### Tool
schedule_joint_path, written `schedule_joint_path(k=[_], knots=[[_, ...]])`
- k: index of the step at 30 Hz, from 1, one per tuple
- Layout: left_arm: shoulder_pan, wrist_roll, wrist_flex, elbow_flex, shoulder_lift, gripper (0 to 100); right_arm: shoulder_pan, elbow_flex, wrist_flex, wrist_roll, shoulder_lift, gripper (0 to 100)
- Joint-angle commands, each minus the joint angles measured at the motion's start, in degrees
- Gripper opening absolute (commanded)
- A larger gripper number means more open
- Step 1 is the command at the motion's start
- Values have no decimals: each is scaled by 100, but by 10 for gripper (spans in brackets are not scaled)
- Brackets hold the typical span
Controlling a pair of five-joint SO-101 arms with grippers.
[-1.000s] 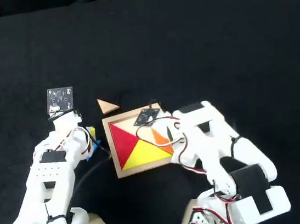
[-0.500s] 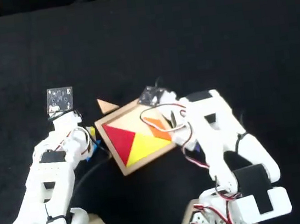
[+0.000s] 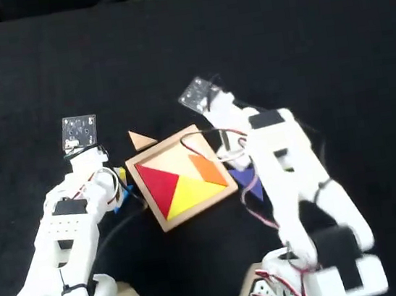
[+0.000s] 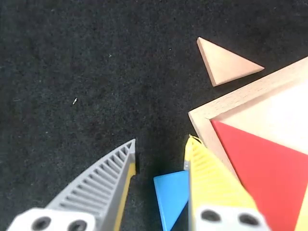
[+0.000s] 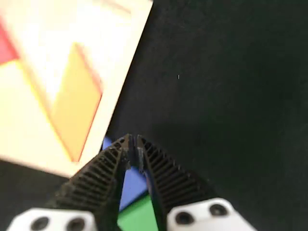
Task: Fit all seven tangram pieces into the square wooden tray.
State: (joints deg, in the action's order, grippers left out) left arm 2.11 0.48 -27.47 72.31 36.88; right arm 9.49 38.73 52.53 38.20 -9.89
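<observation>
The square wooden tray (image 3: 201, 142) lies turned on the black table, holding a red triangle (image 3: 157, 185), a yellow triangle (image 3: 189, 194) and an orange piece (image 3: 208, 170). A plain wooden triangle (image 3: 140, 139) lies just beyond its far-left corner. My left gripper (image 4: 162, 141) stands open beside the tray's corner (image 4: 211, 113), a blue piece (image 4: 171, 192) between its fingers and the wooden triangle (image 4: 224, 62) farther off. My right gripper (image 5: 132, 144) is shut and empty, raised just off the tray's edge (image 5: 134, 38) near the orange piece (image 5: 77, 101). Under it lie a blue piece (image 5: 129, 185) and a green piece (image 5: 139, 216).
A blue-purple piece (image 3: 246, 178) lies on the cloth against the tray's right side, next to the right arm (image 3: 279, 152). The left arm (image 3: 75, 215) stretches along the tray's left side. Black cloth covers the far half of the table.
The tray has turned and slid slightly left. The right arm has lifted off it and swung toward the far side, uncovering the blue-purple piece. The left arm has kept still.
</observation>
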Motion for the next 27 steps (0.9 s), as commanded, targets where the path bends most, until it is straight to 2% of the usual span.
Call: schedule_joint_path(k=[1,7,18,20,27], knots=[[-31,-9,79,-40,70,173,97,-901,-53,-246,1007,11],[-31,-9,88,-40,70,173,264,-1842,888,-246,2158,11],[-31,-9,88,-57,70,173,1363,-945,1336,79,1182,11],[-31,-9,88,-48,70,173,1231,-884,1363,70,831,11],[-31,-9,88,-40,70,173,-229,-497,1538,44,-760,11]])
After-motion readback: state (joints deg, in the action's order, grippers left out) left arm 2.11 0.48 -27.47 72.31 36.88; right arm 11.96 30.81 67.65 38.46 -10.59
